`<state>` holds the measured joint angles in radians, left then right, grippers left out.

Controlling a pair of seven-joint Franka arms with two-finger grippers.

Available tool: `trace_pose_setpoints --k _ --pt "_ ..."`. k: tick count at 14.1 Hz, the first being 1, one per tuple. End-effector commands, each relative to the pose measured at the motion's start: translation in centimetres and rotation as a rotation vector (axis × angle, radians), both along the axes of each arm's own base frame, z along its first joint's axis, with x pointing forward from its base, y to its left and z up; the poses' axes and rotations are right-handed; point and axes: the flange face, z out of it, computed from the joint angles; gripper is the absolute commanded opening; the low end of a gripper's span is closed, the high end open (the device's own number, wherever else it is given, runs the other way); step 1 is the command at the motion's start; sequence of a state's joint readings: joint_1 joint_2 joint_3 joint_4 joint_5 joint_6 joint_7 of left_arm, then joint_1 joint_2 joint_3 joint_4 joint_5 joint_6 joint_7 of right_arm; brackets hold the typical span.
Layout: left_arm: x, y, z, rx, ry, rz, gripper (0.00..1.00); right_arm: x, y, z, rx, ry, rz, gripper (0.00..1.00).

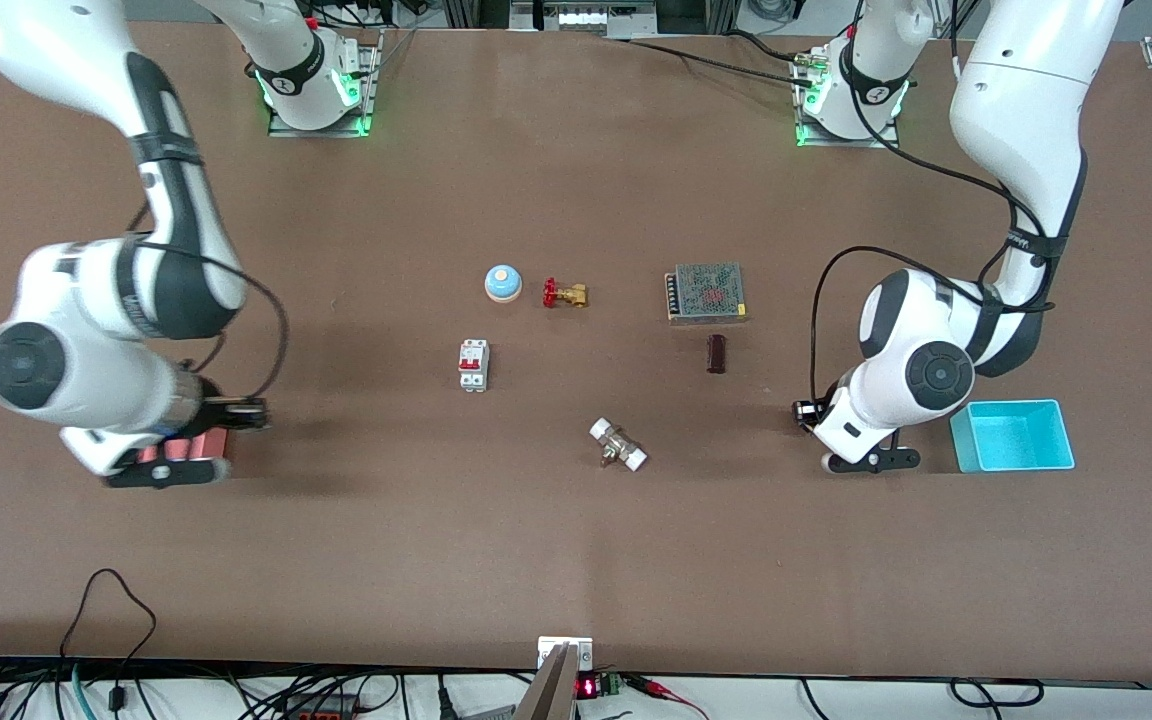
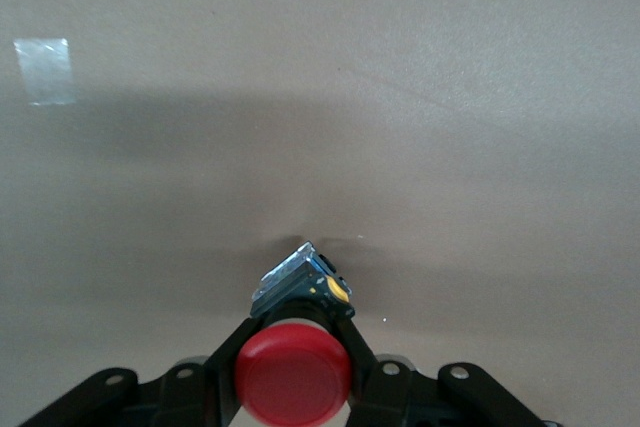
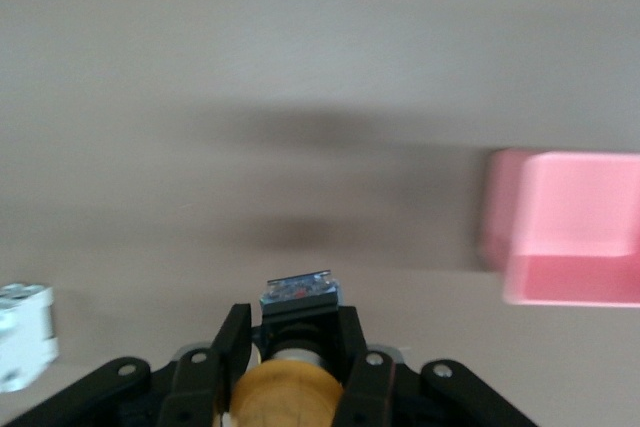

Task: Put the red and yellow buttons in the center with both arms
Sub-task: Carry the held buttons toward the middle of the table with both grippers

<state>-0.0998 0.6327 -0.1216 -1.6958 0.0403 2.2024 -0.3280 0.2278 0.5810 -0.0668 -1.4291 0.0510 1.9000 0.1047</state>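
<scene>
My left gripper (image 1: pixel 871 460) points down over bare table beside the cyan tray (image 1: pixel 1014 436). In the left wrist view it (image 2: pixel 297 332) is shut on the red button (image 2: pixel 293 375), whose black body hangs toward the tabletop. My right gripper (image 1: pixel 171 462) is raised over the right arm's end of the table. In the right wrist view it (image 3: pixel 292 322) is shut on the yellow button (image 3: pixel 285 397). Both buttons are hidden under the hands in the front view. The bare brown center (image 1: pixel 546 400) lies between the two grippers.
A pink tray (image 3: pixel 570 237) lies close to the right gripper. Around the middle are a blue bell (image 1: pixel 502 283), a brass valve (image 1: pixel 564 294), a white breaker (image 1: pixel 473 365), a mesh-topped box (image 1: pixel 706 292), a dark block (image 1: pixel 717 353) and a white-ended fitting (image 1: pixel 618 445).
</scene>
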Motion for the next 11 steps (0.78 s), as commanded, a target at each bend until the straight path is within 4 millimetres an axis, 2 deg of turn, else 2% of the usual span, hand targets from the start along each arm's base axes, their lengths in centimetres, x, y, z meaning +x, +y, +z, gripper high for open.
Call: trace_pose_setpoints --k 1,2,3,5,6,7,8,11 --pt "0.5 0.1 0.3 -0.006 -0.009 0.017 0.46 -1.1 3.8 -2.0 0.012 0.022 -0.045 0.13" --pt "0.6 0.2 0.5 -0.008 -0.012 0.019 0.58 -1.6 5.5 -2.5 0.006 0.024 -0.057 0.10" --pt "0.7 0.6 0.7 -0.008 -0.014 0.025 0.66 -2.1 7.4 -3.1 0.000 0.033 -0.051 0.10" --pt "1.2 1.2 1.7 -0.019 -0.029 0.040 0.83 -2.9 9.8 -4.6 -0.009 0.048 -0.025 0.08" --pt "1.8 1.7 2.9 -0.019 -0.044 0.047 0.92 -3.0 10.5 -5.3 -0.013 0.054 -0.025 0.08" --pt "2.2 2.2 4.2 -0.017 -0.065 0.054 0.97 -3.2 11.0 -6.5 -0.021 0.060 -0.050 0.08" --pt "2.5 3.3 6.0 -0.019 -0.092 0.067 1.00 -3.3 11.8 -6.9 -0.020 0.045 -0.059 0.08" --pt "2.7 6.1 11.1 -0.015 -0.135 0.102 1.00 -3.9 14.5 -9.3 -0.027 0.019 -0.115 0.08"
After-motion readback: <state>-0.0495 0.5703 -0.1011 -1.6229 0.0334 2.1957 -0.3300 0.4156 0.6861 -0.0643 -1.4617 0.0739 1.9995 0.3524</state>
